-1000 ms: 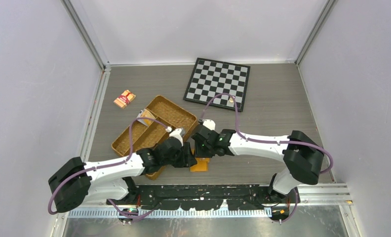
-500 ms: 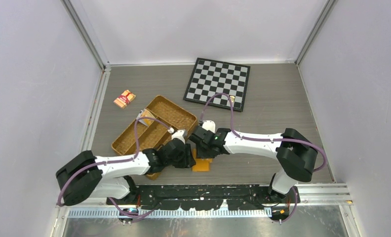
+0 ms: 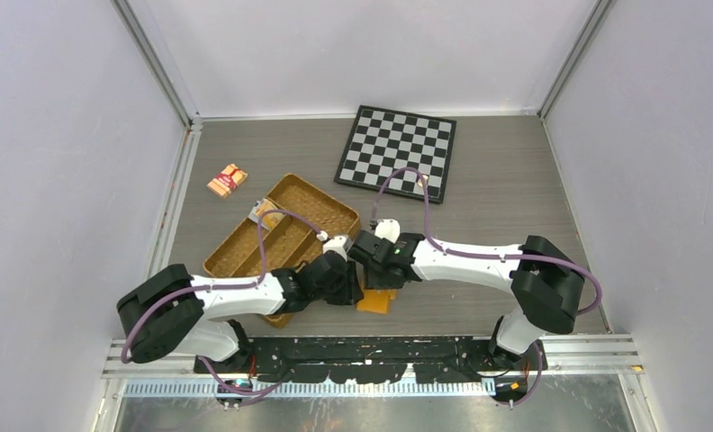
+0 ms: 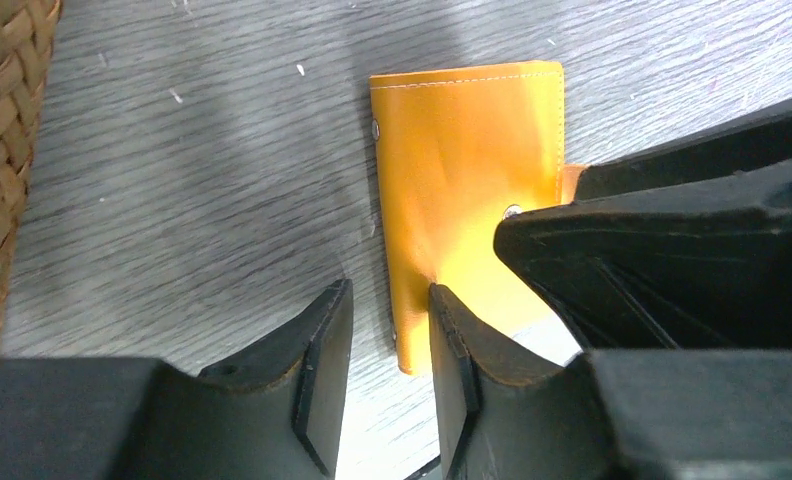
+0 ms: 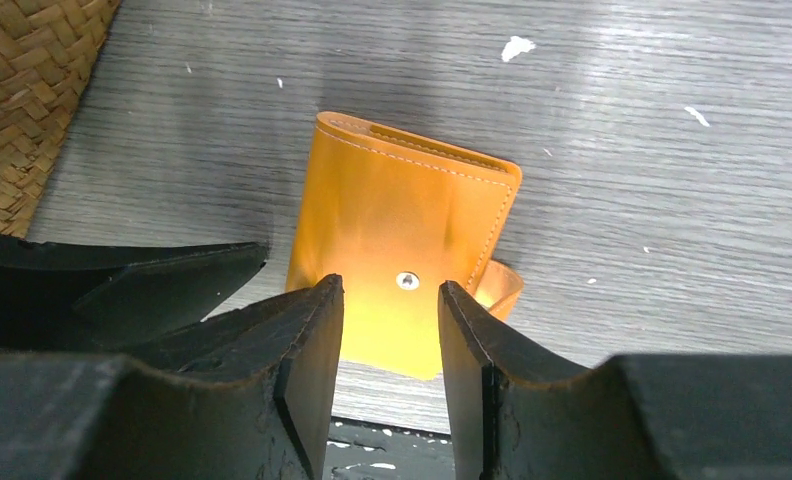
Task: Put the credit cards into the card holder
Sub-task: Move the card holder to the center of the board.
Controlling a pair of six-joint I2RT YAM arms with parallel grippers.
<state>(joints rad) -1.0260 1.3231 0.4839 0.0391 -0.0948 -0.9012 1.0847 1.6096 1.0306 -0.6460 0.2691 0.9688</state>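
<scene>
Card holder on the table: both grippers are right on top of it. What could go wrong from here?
1. The left gripper and right gripper crowd the same small card holder, so they could collide.
2. The holder lies flat and folded on the table. The open jaws may just shove it along or crease it instead of lifting an edge.

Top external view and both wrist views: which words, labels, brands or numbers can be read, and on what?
No text can be read anywhere.
Red-and-tan packet: printed marks, too small to read.
Orange card holder: plain, only a metal snap.
Chessboard: squares only, no readable marks.
</scene>
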